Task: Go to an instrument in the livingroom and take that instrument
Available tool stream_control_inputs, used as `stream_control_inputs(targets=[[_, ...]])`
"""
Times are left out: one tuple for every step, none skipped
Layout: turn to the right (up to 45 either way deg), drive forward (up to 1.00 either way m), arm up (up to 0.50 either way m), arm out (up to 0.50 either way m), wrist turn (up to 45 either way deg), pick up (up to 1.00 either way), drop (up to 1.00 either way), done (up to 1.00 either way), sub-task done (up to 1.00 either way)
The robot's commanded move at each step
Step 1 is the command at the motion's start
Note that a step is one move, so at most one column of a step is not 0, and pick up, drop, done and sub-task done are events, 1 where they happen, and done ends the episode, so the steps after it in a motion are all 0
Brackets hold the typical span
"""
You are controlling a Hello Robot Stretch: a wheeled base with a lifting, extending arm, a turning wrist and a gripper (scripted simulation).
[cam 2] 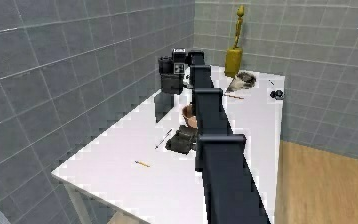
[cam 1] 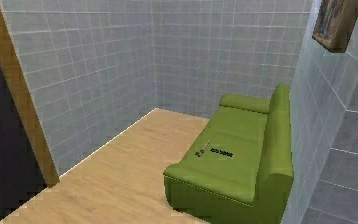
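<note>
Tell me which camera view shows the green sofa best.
The forward view: the green sofa sits nearly whole against the tiled wall, with small dark items on its seat. The arm side view looks instead onto a white table with the arm across it.

light: even, diffuse | forward view: left edge dark | arm side view: table [cam 2: 117, 165] brightly lit

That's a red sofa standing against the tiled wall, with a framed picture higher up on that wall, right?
Not quite. The sofa is green, not red, as the forward view shows. It does stand against the tiled wall, with a framed picture higher up on that wall.
</note>
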Motion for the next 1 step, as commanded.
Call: stream_control_inputs(targets=[[0.0,0.0,-0.3,0.0,0.0,0.0,0.0,0.0,0.0]])
